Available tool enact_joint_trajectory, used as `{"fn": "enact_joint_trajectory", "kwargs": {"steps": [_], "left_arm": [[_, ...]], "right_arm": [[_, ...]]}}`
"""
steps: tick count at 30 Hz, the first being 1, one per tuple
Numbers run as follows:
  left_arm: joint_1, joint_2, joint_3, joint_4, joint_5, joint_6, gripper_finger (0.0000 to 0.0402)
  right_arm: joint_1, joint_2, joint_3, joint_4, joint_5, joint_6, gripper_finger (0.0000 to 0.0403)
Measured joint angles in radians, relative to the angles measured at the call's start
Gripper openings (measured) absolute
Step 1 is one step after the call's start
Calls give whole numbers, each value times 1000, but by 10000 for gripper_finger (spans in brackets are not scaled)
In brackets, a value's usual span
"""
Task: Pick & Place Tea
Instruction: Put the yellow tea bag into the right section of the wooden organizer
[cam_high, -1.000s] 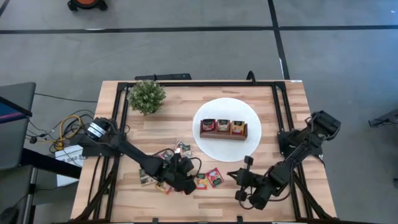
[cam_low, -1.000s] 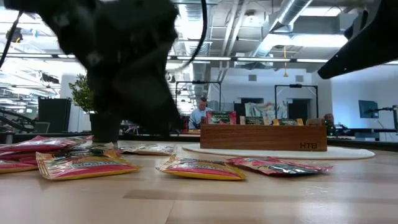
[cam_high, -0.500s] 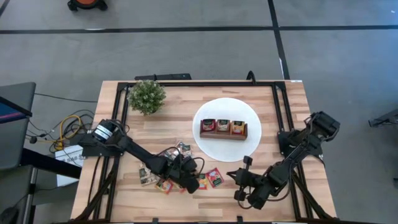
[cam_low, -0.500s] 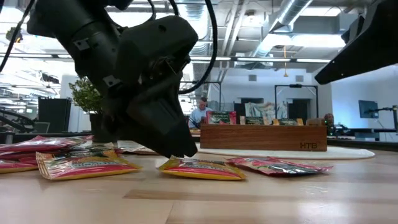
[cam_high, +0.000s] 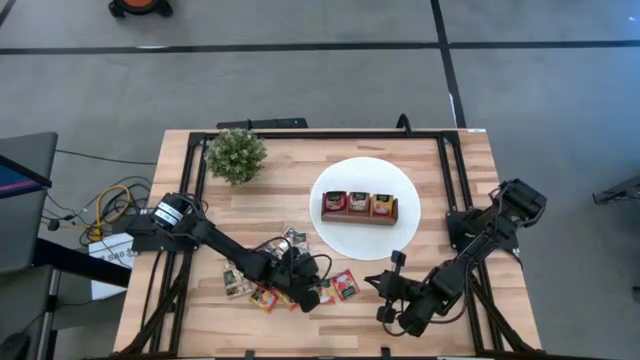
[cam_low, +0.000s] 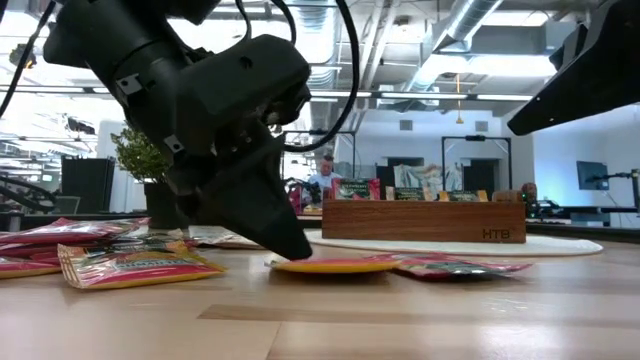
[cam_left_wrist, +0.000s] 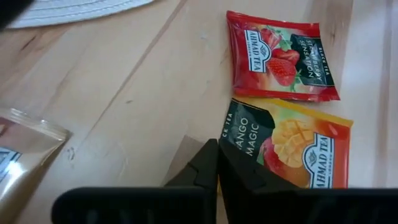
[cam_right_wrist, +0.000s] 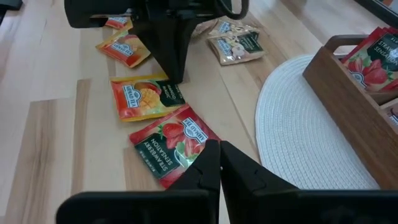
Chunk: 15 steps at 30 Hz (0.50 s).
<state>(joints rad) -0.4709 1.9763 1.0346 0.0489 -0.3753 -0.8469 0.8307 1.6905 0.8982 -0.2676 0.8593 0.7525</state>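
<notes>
An orange mango tea sachet (cam_high: 326, 293) lies on the wooden table beside a red strawberry sachet (cam_high: 345, 285). My left gripper (cam_high: 309, 296) slants down onto the orange sachet (cam_left_wrist: 292, 155) and is shut at its edge. My right gripper (cam_high: 378, 284) hovers shut just right of the red sachet (cam_right_wrist: 168, 146) and touches nothing. Several more sachets (cam_high: 255, 270) lie to the left of my left gripper. A brown wooden tray (cam_high: 358, 206) with sachets standing in its compartments rests on a white plate (cam_high: 365, 238). My left gripper is shut on the orange sachet's edge (cam_left_wrist: 231, 138), the one farthest from the red sachet. Its fingers (cam_low: 290, 245) slant down from the table's left. In the low view that end (cam_low: 285, 263) sits at the fingertips while the rest lies on the table.
A small green plant (cam_high: 236, 155) stands at the far left. The plate's rim (cam_right_wrist: 280, 124) is close to my right gripper. Bare wood lies along the near edge (cam_high: 330, 335). In the low view a person (cam_low: 322, 180) sits far behind the table.
My left gripper has sunk to the table at the orange sachet and moved slightly toward the right edge. Its fingers have gone from wide open to shut at the sachet's edge. The sachet looks flatter in the low view than before.
</notes>
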Motion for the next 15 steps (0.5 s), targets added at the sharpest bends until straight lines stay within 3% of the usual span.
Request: {"fn": "enact_joint_trajectory", "kwargs": {"steps": [9, 15], "left_arm": [[-56, -93, -2, -31, -150, 73, 0], [-68, -104, -2, -109, -114, 16, 1]], "right_arm": [[0, 0, 0, -2, 0, 0, 1], [0, 0, 0, -1, 0, 0, 1]]}}
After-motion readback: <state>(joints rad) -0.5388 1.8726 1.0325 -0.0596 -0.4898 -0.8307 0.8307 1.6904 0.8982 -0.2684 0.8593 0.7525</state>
